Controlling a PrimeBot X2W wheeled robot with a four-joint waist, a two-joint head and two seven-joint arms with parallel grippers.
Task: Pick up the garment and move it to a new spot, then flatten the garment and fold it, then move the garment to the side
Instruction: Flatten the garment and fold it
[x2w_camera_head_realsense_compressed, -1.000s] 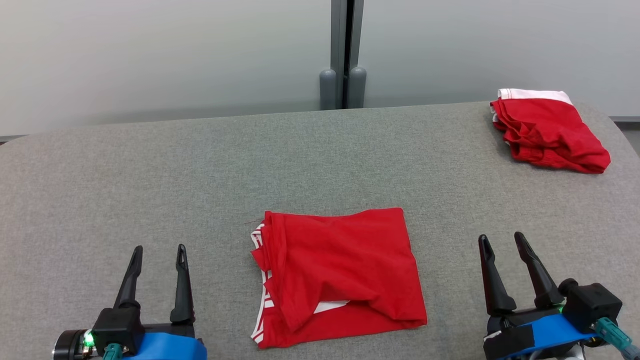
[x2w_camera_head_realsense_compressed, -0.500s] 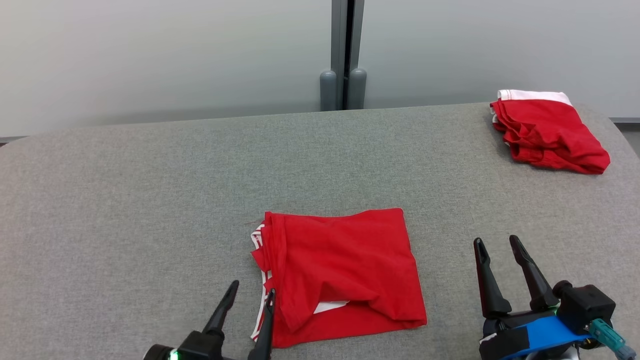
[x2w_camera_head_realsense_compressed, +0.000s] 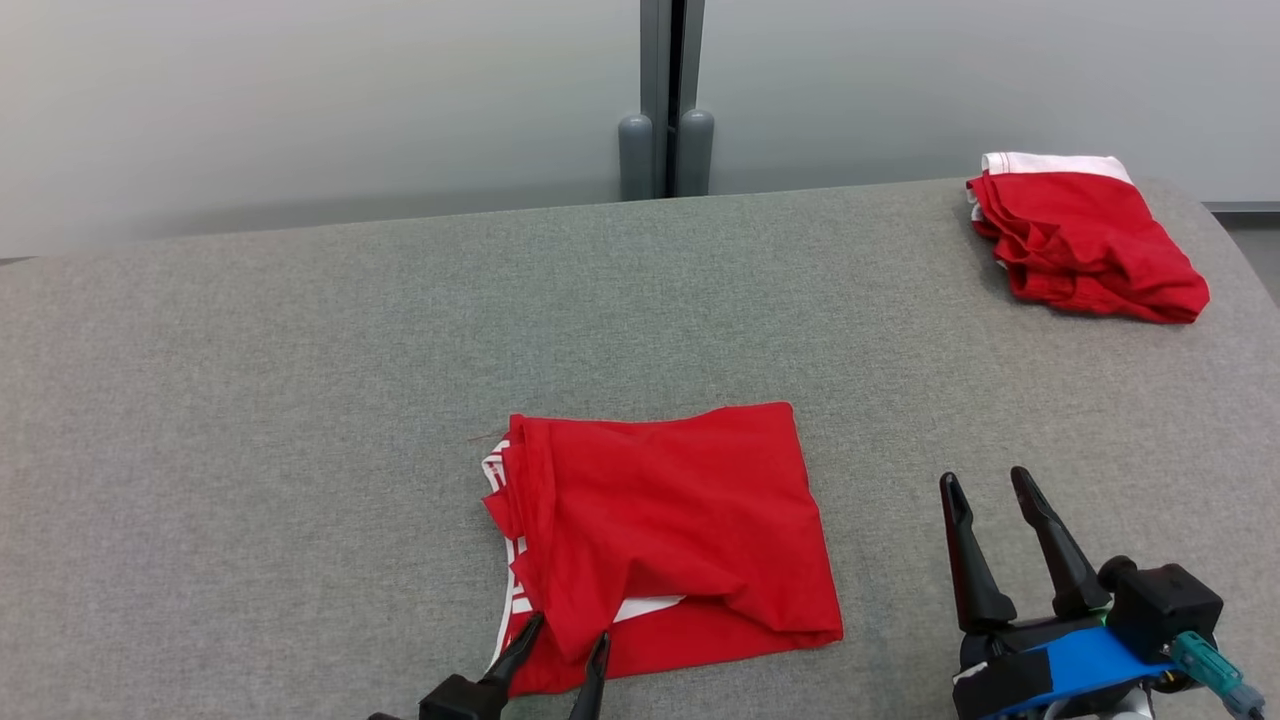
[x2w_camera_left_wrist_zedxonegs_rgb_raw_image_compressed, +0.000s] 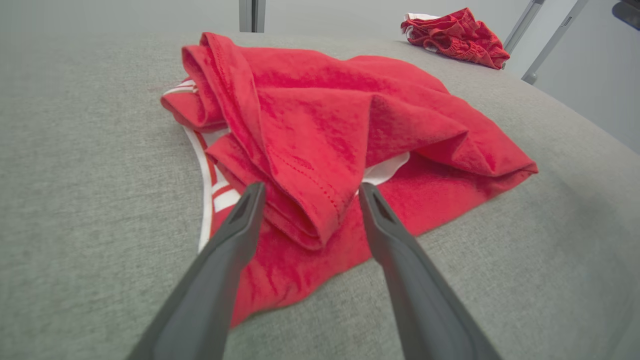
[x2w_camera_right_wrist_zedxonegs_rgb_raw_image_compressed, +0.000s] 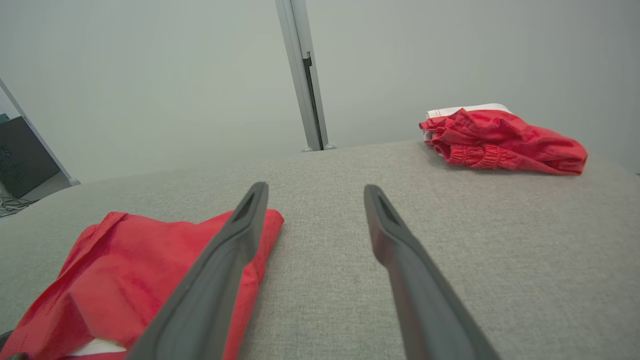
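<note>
A red garment (x2w_camera_head_realsense_compressed: 665, 540) with white trim lies folded near the front middle of the grey padded table (x2w_camera_head_realsense_compressed: 300, 400). My left gripper (x2w_camera_head_realsense_compressed: 568, 640) stands open at the garment's near left corner, one finger on each side of a folded red flap (x2w_camera_left_wrist_zedxonegs_rgb_raw_image_compressed: 310, 200) and nothing clamped. In the left wrist view the garment (x2w_camera_left_wrist_zedxonegs_rgb_raw_image_compressed: 325, 125) rises just beyond the fingertips. My right gripper (x2w_camera_head_realsense_compressed: 988, 485) is open to the right of the garment, apart from it, above bare table. The right wrist view has the garment (x2w_camera_right_wrist_zedxonegs_rgb_raw_image_compressed: 125, 270) at lower left behind that gripper's left finger.
A second red garment (x2w_camera_head_realsense_compressed: 1085, 240) with a white band lies bunched at the table's far right corner, also in the left wrist view (x2w_camera_left_wrist_zedxonegs_rgb_raw_image_compressed: 452, 36) and the right wrist view (x2w_camera_right_wrist_zedxonegs_rgb_raw_image_compressed: 500, 140). A grey post (x2w_camera_head_realsense_compressed: 665, 100) stands behind the table against a pale wall.
My left gripper has swung right from the table's left front to the garment's near left corner, fingers still open. The head camera has shifted slightly. The right gripper has barely moved.
</note>
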